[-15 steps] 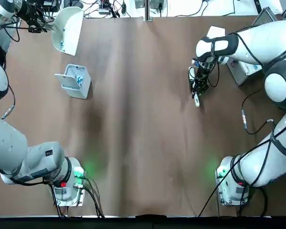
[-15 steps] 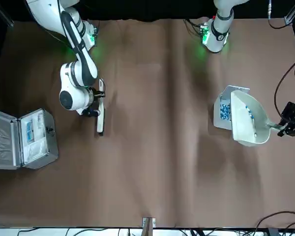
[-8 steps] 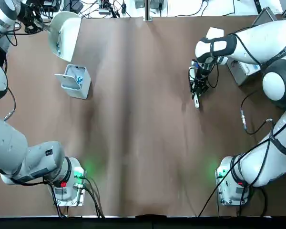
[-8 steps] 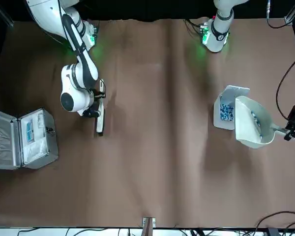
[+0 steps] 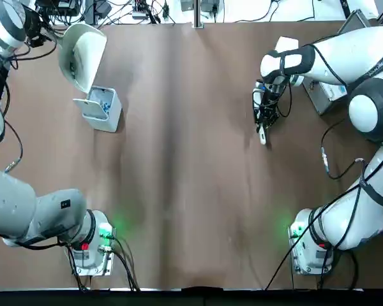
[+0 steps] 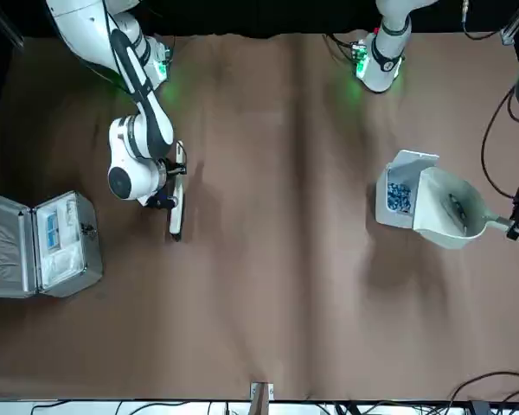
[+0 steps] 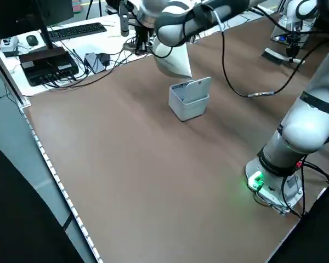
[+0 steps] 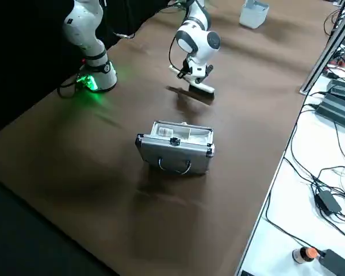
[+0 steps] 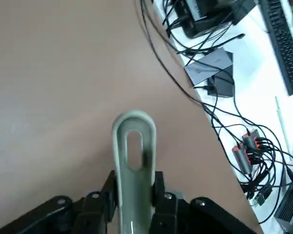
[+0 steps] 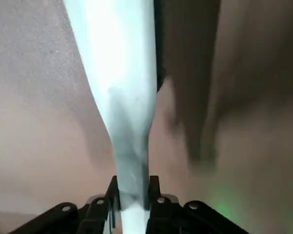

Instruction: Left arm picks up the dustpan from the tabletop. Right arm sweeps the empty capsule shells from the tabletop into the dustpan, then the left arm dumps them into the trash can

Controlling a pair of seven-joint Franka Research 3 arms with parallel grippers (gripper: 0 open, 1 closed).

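Note:
The cream-white dustpan (image 5: 82,54) hangs in the air at the far left of the table, its mouth tipped down toward the trash can (image 5: 102,108). My left gripper (image 9: 134,187) is shut on the dustpan's handle (image 9: 133,151). A few small capsule shells (image 6: 456,207) lie inside the dustpan (image 6: 450,213), and bluish bits fill the trash can (image 6: 398,197), whose flap lid stands open. At the right of the table my right gripper (image 5: 265,115) is shut on a slim white brush (image 5: 263,132), held low over the brown tabletop. The brush (image 10: 122,87) fills the right wrist view.
An open silver metal case (image 6: 41,245) stands on the table at the robot's far right. Cables, a keyboard and power bricks (image 9: 212,73) lie beyond the table's far edge. Both arm bases (image 5: 92,245) glow green near the front edge.
The left arm has swung the dustpan closer to the trash can and tipped its mouth down over it. The right gripper and brush have hardly moved.

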